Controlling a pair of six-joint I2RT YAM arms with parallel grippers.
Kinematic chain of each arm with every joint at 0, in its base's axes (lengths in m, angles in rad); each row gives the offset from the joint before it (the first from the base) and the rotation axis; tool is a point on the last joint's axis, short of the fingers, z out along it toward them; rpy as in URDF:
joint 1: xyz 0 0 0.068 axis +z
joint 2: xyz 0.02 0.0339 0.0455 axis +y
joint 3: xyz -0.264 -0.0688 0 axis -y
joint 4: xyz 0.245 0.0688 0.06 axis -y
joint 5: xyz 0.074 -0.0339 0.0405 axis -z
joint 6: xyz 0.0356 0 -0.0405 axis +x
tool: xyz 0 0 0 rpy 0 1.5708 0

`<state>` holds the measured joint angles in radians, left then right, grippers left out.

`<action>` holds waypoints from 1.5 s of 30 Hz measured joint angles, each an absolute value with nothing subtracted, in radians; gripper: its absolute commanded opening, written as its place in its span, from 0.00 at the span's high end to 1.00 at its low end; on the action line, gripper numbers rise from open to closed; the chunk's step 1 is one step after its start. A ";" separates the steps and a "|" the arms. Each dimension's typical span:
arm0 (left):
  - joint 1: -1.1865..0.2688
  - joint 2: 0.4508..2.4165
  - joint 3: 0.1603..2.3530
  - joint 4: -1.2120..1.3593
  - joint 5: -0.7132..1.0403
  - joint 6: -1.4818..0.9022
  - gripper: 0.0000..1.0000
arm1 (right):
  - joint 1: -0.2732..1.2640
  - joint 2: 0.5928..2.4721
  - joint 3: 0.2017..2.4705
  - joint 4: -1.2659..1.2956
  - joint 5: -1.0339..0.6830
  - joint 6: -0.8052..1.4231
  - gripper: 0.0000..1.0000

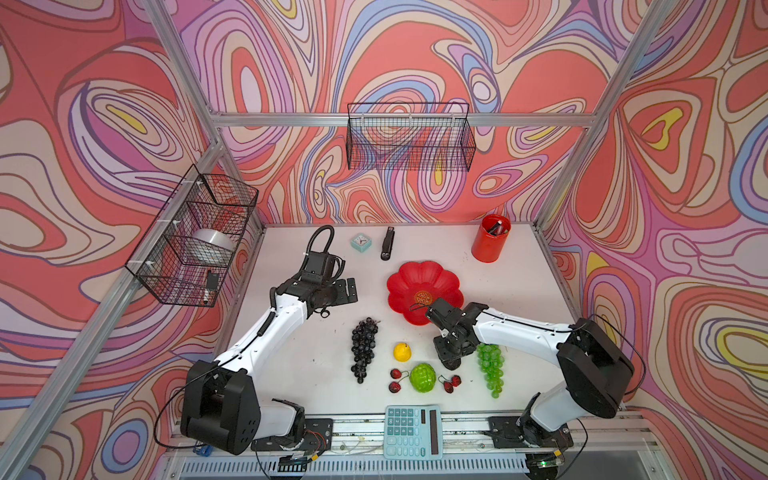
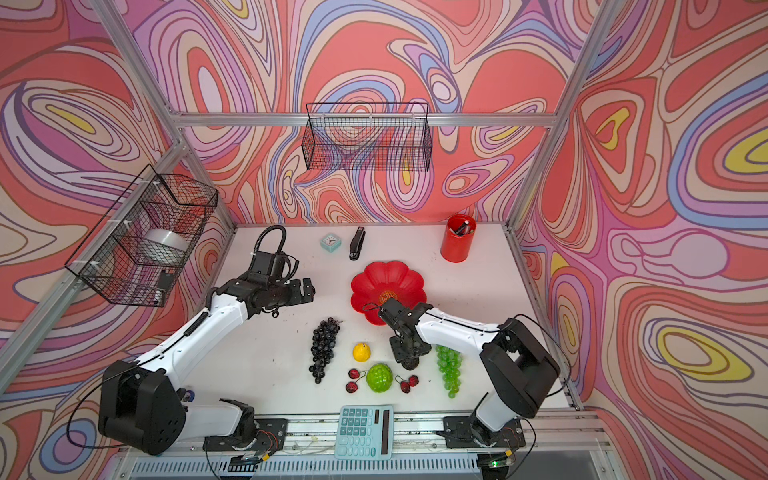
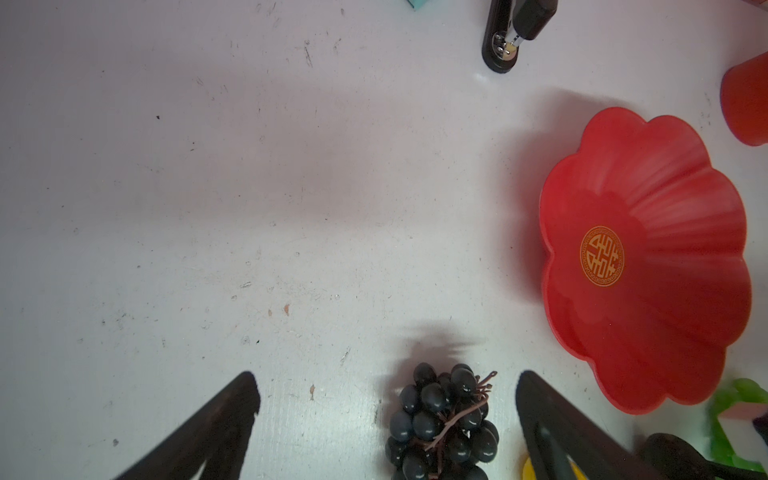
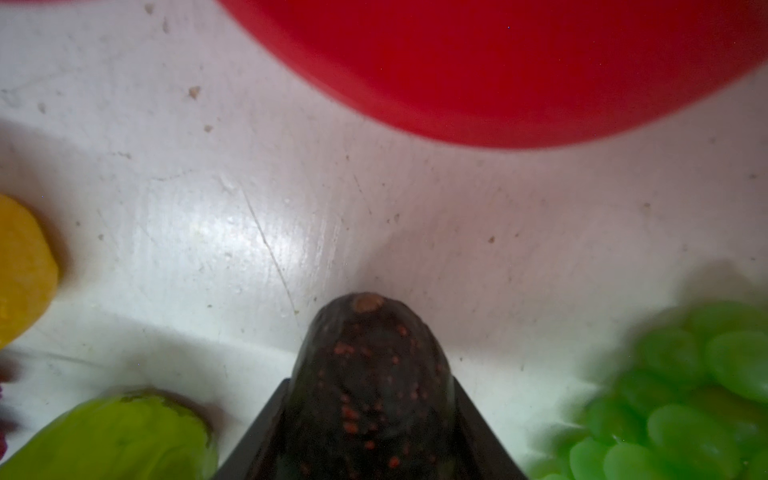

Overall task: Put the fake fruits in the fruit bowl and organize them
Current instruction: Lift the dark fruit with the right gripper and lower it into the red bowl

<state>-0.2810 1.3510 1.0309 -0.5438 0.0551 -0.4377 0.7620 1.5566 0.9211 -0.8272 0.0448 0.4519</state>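
On the left, the left pincer (image 1: 350, 291) is held spread wide above the white surface (image 1: 291, 365), nothing between its jaws. Just below it in both top views, the dark grapes (image 1: 364, 349) are laid lengthwise. Next, the yellow ball (image 1: 402, 351) is seen, with the bumpy green fruit (image 1: 422, 377) between two pairs of cherries (image 1: 397, 380). The red bowl (image 1: 415, 270) is set behind this row, apart from all the fruit. The right pincer (image 4: 372, 380) is lowered just beside the bowl, its jaws set against both flanks of the avocado (image 4: 365, 332). The green grapes (image 1: 490, 368) are found furthest right.
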 measured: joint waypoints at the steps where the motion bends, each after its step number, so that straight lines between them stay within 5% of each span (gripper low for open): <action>1: -0.281 1.356 1.042 -0.545 0.056 -0.437 0.00 | 0.762 1.537 0.921 -0.840 0.047 0.455 0.68; 11: -0.281 1.371 1.111 -0.544 0.065 -0.426 0.00 | 0.640 1.408 1.211 -0.979 0.035 0.402 0.70; 22: -0.281 1.299 1.106 -0.654 0.076 -0.404 0.00 | 0.509 1.831 1.575 -0.913 0.044 0.170 0.69; 45: -0.281 1.271 1.087 -0.671 0.122 -0.416 0.01 | 0.440 2.084 1.620 -0.847 0.017 0.105 0.64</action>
